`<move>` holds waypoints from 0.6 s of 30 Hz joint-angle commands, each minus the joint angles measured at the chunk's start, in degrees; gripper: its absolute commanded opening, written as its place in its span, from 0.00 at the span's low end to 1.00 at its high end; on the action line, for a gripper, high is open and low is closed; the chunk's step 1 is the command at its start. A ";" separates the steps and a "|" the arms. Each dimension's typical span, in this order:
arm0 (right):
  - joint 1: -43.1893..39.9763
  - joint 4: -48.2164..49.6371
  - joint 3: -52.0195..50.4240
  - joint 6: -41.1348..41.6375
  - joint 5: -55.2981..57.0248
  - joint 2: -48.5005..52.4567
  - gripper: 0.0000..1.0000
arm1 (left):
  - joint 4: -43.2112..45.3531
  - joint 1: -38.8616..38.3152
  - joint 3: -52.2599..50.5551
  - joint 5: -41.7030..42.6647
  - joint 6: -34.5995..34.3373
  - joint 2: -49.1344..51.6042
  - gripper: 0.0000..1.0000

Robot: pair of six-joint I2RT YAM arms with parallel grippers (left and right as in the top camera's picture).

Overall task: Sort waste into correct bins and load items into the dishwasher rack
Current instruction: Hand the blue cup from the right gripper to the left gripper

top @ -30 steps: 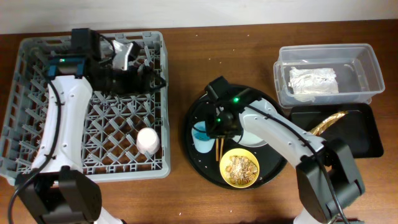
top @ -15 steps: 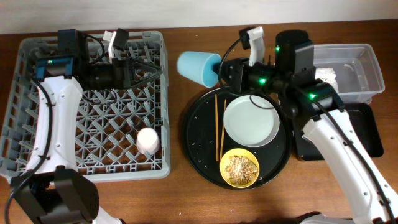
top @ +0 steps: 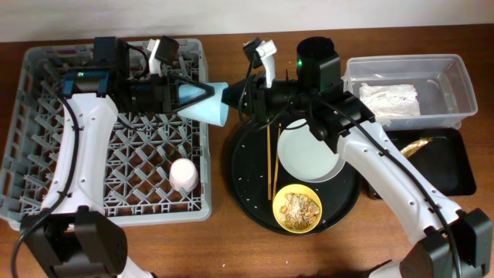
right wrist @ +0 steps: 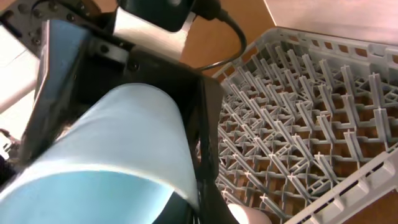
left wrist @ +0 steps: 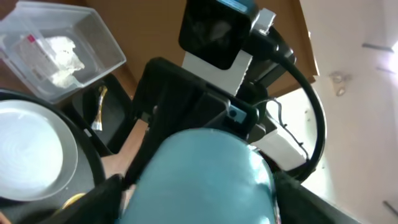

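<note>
While the right pincer (top: 229, 97) grasps the light-blue cup (top: 202, 109) near the worktop's far edge, the left pincer (top: 205, 92) around it, clench unclear, only the pink cup (top: 184, 174) is racked; plate (top: 309, 154), yellow bowl (top: 277, 209), chopsticks (top: 269, 158) remain

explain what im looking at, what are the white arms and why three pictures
Two white robot arms stand at a wooden table. One picture looks down from above; the other two come from cameras on the wrists. The right gripper holds a small light-blue cup out to the left gripper, whose fingers straddle it; whether they grip it is unclear. On the left sits a large grey plastic dishwasher rack with a small pink cup in it. A round black tray carries a wide pale plate, thin wooden chopsticks and a yellow bowl of food scraps.
</note>
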 commanded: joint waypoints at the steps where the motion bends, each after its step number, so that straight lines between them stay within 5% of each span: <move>1: 1.05 0.72 0.04 -0.20 3.32 0.76 0.04 | -0.98 -1.70 1.14 0.22 0.79 0.07 0.67; 6: 1.07 2.49 0.04 -0.20 5.88 0.79 0.04 | -2.73 -1.77 1.14 0.22 0.79 0.07 0.99; 9: 1.07 3.69 0.04 -0.20 7.04 1.09 0.04 | -3.63 -1.88 1.14 0.22 0.81 0.07 0.97; 13: 1.07 4.07 0.04 0.07 6.97 2.14 0.04 | -3.61 -2.03 1.14 0.22 1.03 0.07 0.81; 17: 1.05 4.07 0.04 0.24 6.99 2.29 0.68 | -3.54 -2.01 1.14 0.22 1.44 0.07 0.76; 18: 1.05 4.02 0.04 0.24 6.99 2.29 0.75 | -3.54 -2.01 1.14 0.22 1.46 0.07 0.76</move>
